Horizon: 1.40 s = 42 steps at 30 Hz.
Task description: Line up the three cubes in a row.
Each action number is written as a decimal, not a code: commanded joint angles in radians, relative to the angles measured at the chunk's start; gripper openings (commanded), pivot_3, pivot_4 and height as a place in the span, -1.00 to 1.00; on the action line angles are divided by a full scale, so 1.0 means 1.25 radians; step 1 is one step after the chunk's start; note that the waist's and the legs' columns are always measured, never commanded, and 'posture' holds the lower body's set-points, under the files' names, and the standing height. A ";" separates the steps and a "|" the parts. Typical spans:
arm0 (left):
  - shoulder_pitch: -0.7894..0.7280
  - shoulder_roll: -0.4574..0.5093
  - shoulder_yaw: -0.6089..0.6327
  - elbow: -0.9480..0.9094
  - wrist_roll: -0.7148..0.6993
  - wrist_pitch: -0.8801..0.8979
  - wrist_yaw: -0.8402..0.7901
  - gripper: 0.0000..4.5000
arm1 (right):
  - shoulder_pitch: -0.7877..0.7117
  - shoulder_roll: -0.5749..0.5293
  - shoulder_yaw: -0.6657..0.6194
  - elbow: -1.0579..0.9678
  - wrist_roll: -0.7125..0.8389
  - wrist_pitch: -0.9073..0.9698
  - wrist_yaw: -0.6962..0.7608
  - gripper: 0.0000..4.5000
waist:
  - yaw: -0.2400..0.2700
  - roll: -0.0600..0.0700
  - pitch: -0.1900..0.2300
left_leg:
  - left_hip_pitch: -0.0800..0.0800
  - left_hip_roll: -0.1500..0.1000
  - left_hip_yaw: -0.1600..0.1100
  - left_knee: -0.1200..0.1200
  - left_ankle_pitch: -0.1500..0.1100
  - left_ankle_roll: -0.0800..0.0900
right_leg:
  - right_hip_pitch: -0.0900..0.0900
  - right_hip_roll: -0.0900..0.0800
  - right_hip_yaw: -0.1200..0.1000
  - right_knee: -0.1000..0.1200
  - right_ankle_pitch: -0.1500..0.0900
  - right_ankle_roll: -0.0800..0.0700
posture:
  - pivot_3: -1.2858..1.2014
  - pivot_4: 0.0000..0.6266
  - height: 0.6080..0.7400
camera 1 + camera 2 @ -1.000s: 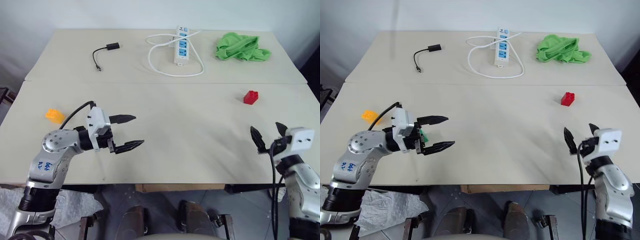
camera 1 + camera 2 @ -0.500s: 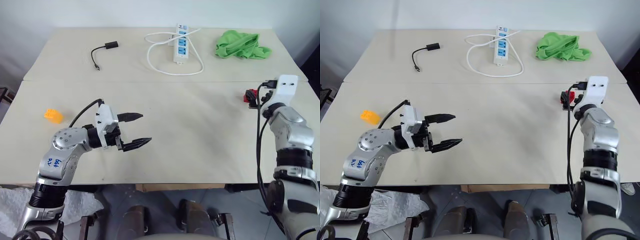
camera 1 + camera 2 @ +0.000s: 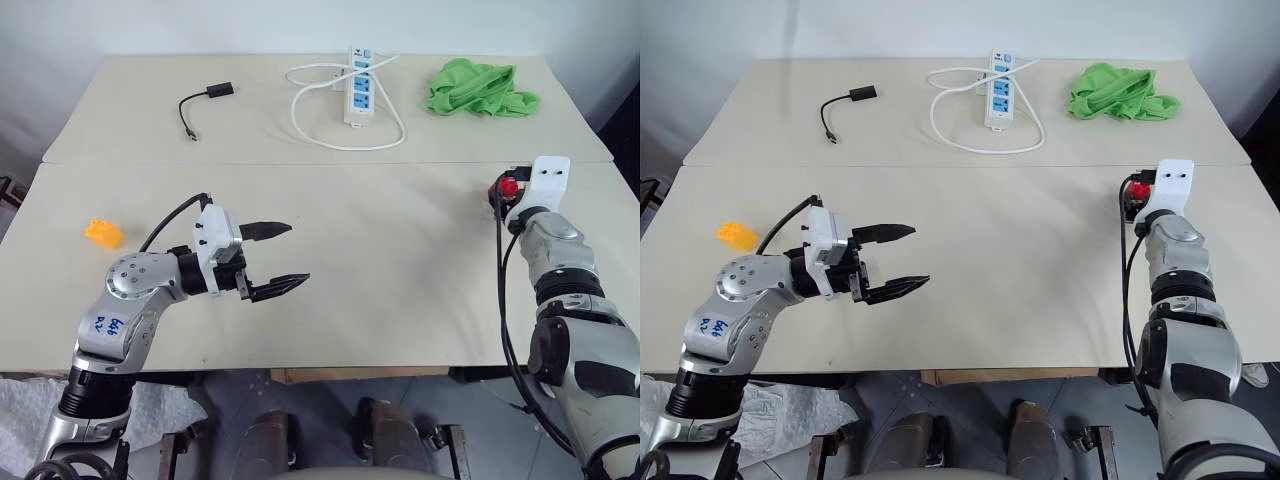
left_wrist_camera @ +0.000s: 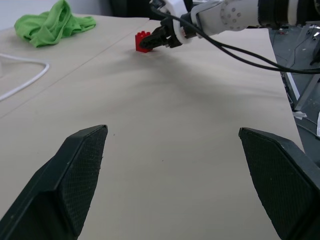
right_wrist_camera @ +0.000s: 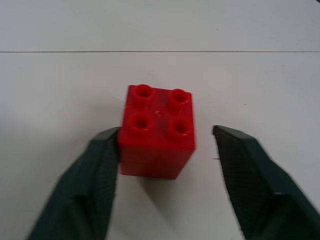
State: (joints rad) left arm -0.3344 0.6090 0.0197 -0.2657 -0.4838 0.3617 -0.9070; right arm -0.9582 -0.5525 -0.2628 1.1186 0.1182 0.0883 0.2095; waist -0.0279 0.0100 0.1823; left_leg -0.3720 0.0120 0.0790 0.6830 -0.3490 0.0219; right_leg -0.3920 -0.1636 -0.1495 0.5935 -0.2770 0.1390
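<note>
A: Where's the red brick [image 3: 508,186]?

B: At the right edge of the head camera's picture, a little above the middle, sitting on the table [image 3: 400,270] with its four studs up. The right gripper [image 5: 166,137] is right on it.

A: Holding it?

B: Not clamped. In the wrist camera the brick sits between the two fingers. One finger [image 5: 100,165] is against its side, and the other finger [image 5: 245,170] stands off with a strip of bare table showing between it and the brick. So the jaws are narrowed around the brick but not pressed on it from both sides.

A: And the left gripper [image 3: 298,252]?

B: Wide apart and holding nothing. It hangs over bare table at lower left of centre, with its fingers aimed toward the right side of the picture. It is well apart from the red brick.

A: Any other brick?

B: The orange-yellow brick [image 3: 103,233] lies at the far left of the picture, about mid-height. It is to the left of the left arm and nothing touches it.

A: What's along the top?

B: A black adapter cable [image 3: 205,100] at upper left, a white power strip [image 3: 358,97] with its looped cord at upper centre, and a crumpled green cloth [image 3: 482,90] at upper right.
</note>
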 commanded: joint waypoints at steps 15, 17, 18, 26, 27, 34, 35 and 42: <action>0.093 0.052 0.110 0.115 -0.001 -0.151 -0.121 1.00 | 0.180 -0.074 0.265 -0.498 0.119 -0.031 0.968 -0.34 | 0.001 0.001 0.000 | 0.001 0.000 -0.001 0.000 0.000 0.000 | 0.000 0.001 0.001 0.000 0.000 0.000 | 0.03 -0.52 1.00; 0.102 0.050 0.112 0.134 0.006 -0.174 -0.130 1.00 | 0.166 -0.066 0.305 -0.442 0.074 -0.089 0.994 -0.34 | 0.003 0.001 0.001 | 0.001 0.000 0.000 0.000 0.000 0.000 | 0.000 0.001 0.001 0.000 0.000 0.000 | 0.03 -0.52 1.00; 0.108 0.049 0.113 0.141 0.008 -0.185 -0.133 1.00 | 0.154 -0.057 0.319 -0.405 0.056 -0.124 1.002 -0.34 | 0.003 0.000 0.001 | 0.001 0.000 0.000 0.001 0.000 0.000 | 0.000 0.001 0.001 0.000 0.000 0.000 | 0.03 -0.52 1.00; 0.122 0.056 0.122 0.174 0.007 -0.214 -0.156 1.00 | 0.032 -0.003 0.339 -0.122 -0.006 -0.299 1.042 -0.34 | -0.002 0.000 0.001 | 0.002 0.000 0.001 0.001 0.000 0.000 | 0.000 0.001 0.001 0.001 0.000 0.000 | 0.03 -0.52 1.00; 0.122 0.057 0.123 0.176 0.007 -0.215 -0.158 1.00 | 0.022 -0.002 0.338 -0.106 -0.008 -0.308 1.047 -0.34 | -0.002 0.000 0.001 | 0.002 0.000 0.001 0.001 0.000 0.000 | 0.000 0.001 0.001 0.001 0.000 0.000 | 0.03 -0.52 1.00; 0.143 0.058 0.150 0.169 -0.011 -0.216 -0.155 1.00 | -0.018 0.004 0.300 -0.058 0.013 -0.322 1.081 0.54 | -0.002 0.000 0.001 | 0.001 0.000 0.001 0.001 0.000 0.000 | 0.000 0.000 0.001 0.001 0.000 0.000 | 0.03 -0.52 1.00; 0.146 0.057 0.159 0.164 -0.015 -0.217 -0.150 1.00 | -0.017 0.001 0.292 -0.066 0.019 -0.328 1.086 0.67 | -0.002 0.000 0.001 | 0.001 0.000 0.000 0.001 0.000 0.000 | 0.000 0.000 0.001 0.001 0.000 0.000 | 0.03 -0.52 1.00; 0.294 0.067 0.360 0.093 -0.066 -0.220 -0.093 1.00 | 0.167 -0.070 0.162 -0.436 0.237 -0.174 1.117 0.98 | 0.002 0.000 0.001 | 0.001 0.002 -0.007 0.001 0.000 0.000 | 0.000 0.000 0.001 0.001 0.000 0.000 | 0.03 -0.52 1.00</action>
State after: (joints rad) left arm -0.0188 0.6814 0.3876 -0.1319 -0.5481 0.0997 -1.0392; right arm -0.8052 -0.6187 -0.0124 0.7223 0.3065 -0.2018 1.5354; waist -0.0260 0.0105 0.1831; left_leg -0.3710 0.0145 0.0702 0.6835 -0.3491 0.0217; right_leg -0.3921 -0.1643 -0.1489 0.5935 -0.2768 0.1390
